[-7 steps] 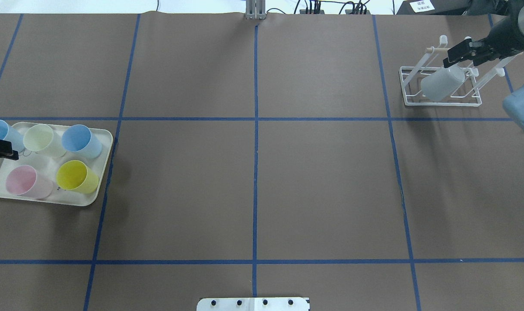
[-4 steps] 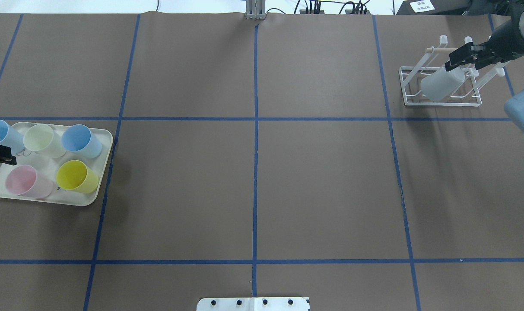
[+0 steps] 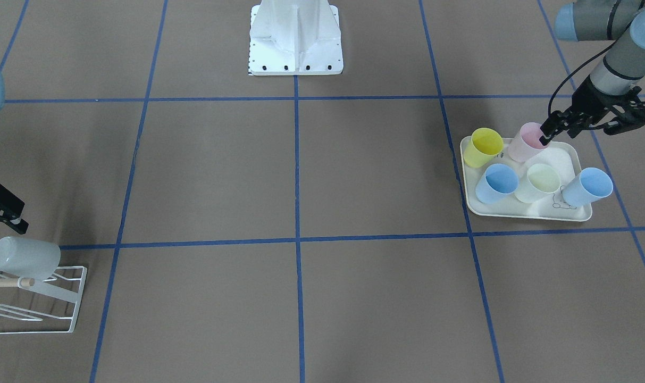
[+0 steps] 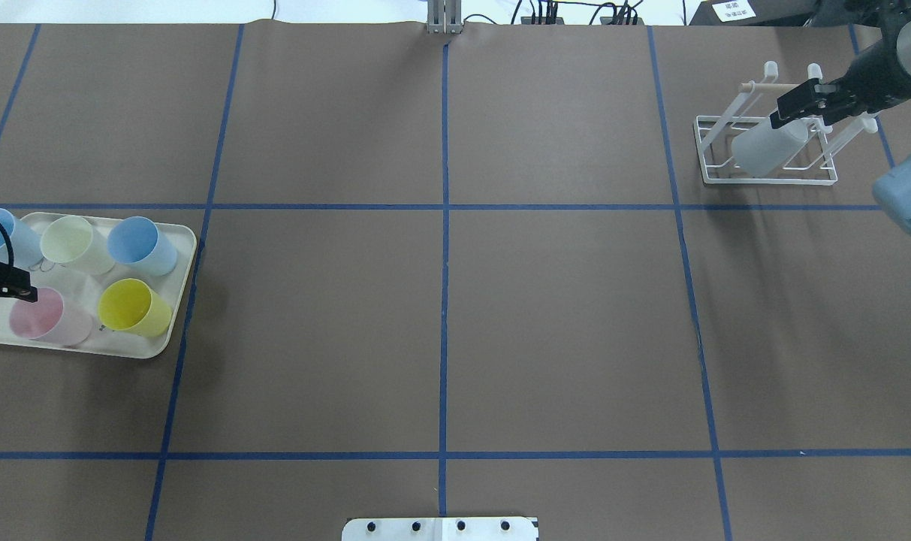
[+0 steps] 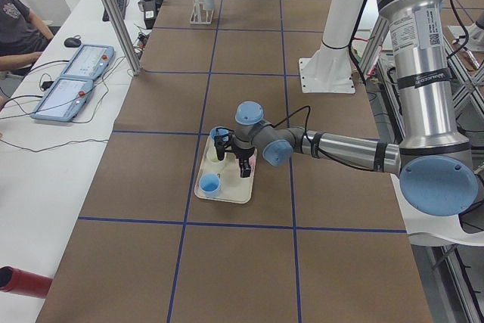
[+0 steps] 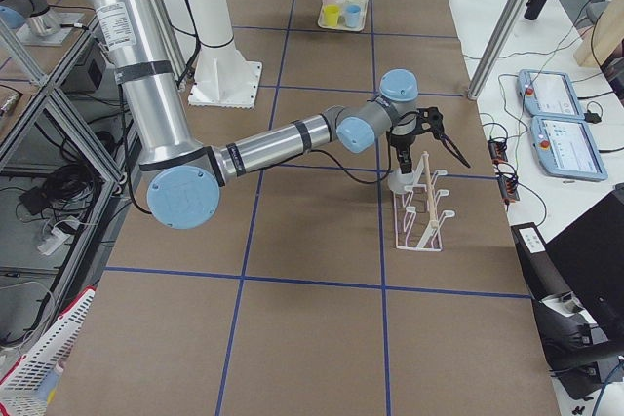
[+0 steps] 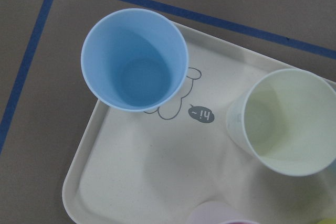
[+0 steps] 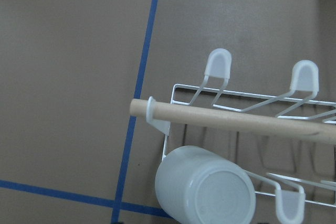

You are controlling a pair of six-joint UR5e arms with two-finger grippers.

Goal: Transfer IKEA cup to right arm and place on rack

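A translucent white IKEA cup [image 4: 767,146] lies tilted on the prongs of the white wire rack [image 4: 714,179], its bottom facing the right wrist camera [image 8: 205,187] just below the wooden rod [image 8: 231,116]. My right gripper [image 4: 791,104] hovers open just behind and above that cup, touching nothing. At the far left a cream tray [image 4: 171,330] holds several upright cups: pink [image 4: 46,315], yellow [image 4: 132,306], pale [image 4: 72,242] and two blue. My left gripper [image 3: 559,132] stands open over the pink cup [image 3: 524,143], empty.
The robot's base plate [image 4: 440,528] sits at the near middle edge. Blue tape lines grid the brown table. In the exterior left view a side bench carries two tablets [image 5: 72,85], and a person's arm [image 5: 19,62] rests there.
My right gripper has barely moved by the white cup, which stays on the rack. My left gripper has shifted over the tray from the blue cup's side to the pink cup.
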